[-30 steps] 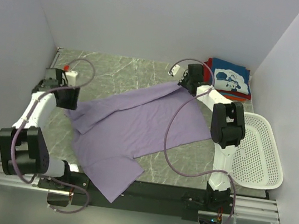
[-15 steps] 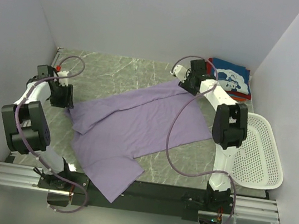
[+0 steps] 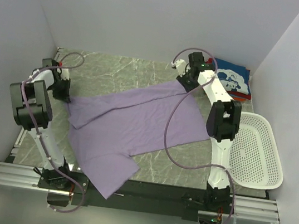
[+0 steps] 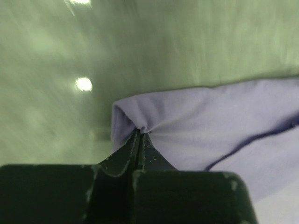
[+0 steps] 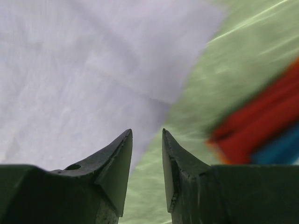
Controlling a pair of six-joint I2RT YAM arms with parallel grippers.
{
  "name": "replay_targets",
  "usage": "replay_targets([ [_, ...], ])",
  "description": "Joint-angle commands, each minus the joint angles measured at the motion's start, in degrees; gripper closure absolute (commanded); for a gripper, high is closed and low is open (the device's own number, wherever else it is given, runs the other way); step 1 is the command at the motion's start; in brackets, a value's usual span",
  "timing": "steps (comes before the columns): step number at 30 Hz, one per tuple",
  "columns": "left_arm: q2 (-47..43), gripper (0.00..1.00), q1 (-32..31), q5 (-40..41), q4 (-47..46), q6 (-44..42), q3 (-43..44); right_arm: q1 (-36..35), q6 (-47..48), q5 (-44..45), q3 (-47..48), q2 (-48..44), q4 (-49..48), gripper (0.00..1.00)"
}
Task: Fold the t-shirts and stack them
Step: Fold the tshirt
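A lavender-purple t-shirt [image 3: 130, 126] lies spread across the green marble table. My left gripper [image 3: 66, 98] is at its left corner, shut on a pinch of that cloth [image 4: 154, 116], as the left wrist view shows. My right gripper [image 3: 184, 84] hovers over the shirt's far right corner, open, with nothing between its fingers; the shirt edge [image 5: 93, 70] lies just under the left fingertip. A folded stack of t-shirts [image 3: 230, 82], navy blue with a white print on top and red and orange below, sits at the back right, blurred in the right wrist view as a red and blue patch [image 5: 261, 135].
A white perforated basket [image 3: 258, 154] stands at the right edge of the table. White walls close in the left, back and right sides. Bare green marble [image 3: 116, 70] shows behind the shirt.
My left gripper moved down to the shirt's left corner and closed on the cloth. My right gripper shifted slightly along the far corner, jaws parted.
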State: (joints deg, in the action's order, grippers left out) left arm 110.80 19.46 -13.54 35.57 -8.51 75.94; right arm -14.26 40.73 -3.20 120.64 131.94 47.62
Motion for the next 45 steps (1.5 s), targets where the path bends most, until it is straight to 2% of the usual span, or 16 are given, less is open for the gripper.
replay_targets([
  [1, 4.93, 1.00, 0.05, 3.25, -1.65, -0.54, 8.59, -0.06, -4.25, -1.02, -2.68, 0.25, 4.85, 0.61],
  [6, 13.72, 0.99, -0.13, 2.04, 1.33, -0.45, 24.49, -0.07, -6.19, -2.86, -6.82, -1.95, 5.03, 0.62],
  [8, 14.79, 0.86, 0.05, 0.01, 4.50, -1.24, 28.28, -0.42, -6.80, -3.21, -7.87, -2.39, 6.25, 0.62],
  [9, 14.18, 0.68, 0.05, -0.52, 4.77, -1.42, 29.51, -0.42, -7.41, -4.00, -8.14, -2.56, 6.61, 0.62],
  [12, 8.57, 0.48, 0.05, -3.42, 3.63, -3.17, 26.20, -0.42, -8.65, -5.41, -10.77, -3.44, 7.32, 0.62],
  [13, 6.81, 0.45, 0.05, -4.81, 2.93, -4.13, 24.97, -0.33, -8.82, -5.59, -12.69, -3.70, 7.23, 0.62],
  [17, -0.92, 0.43, 0.05, -8.86, 3.79, -6.77, 18.56, -0.59, -9.18, -6.29, -17.97, -4.76, 7.14, 0.63],
  [23, -5.77, 0.44, -1.35, -16.16, 7.40, -11.43, 12.76, -0.42, -8.04, -8.57, -23.87, -7.66, 8.10, 0.65],
  [27, -7.18, 0.46, -3.46, -17.57, 7.58, -13.63, 9.40, 1.07, -9.79, -12.87, -18.18, -9.33, 10.39, 0.64],
  [30, -7.53, 0.46, -7.24, -17.31, 6.36, -14.95, 8.08, 2.22, -13.56, -15.34, -9.04, -7.67, 11.62, 0.64],
  [31, -7.45, 0.47, -9.77, -16.79, 5.05, -15.30, 8.08, 3.00, -14.62, -15.43, -5.36, -7.23, 11.54, 0.64],
  [35, -4.65, 0.50, -15.06, -14.76, 2.40, -15.57, 10.70, 3.54, -17.26, -11.22, -1.55, -5.47, 6.98, 0.64],
  [39, 0.81, 0.54, -18.49, -14.41, 5.11, -17.15, 17.30, 3.71, -16.74, -7.00, 2.66, -1.09, 7.22, 0.64],
  [45, 5.91, 0.50, -24.21, -10.19, 7.14, -23.47, 20.74, 3.71, -14.72, -5.68, -0.93, -0.81, 3.36, 0.64],
])
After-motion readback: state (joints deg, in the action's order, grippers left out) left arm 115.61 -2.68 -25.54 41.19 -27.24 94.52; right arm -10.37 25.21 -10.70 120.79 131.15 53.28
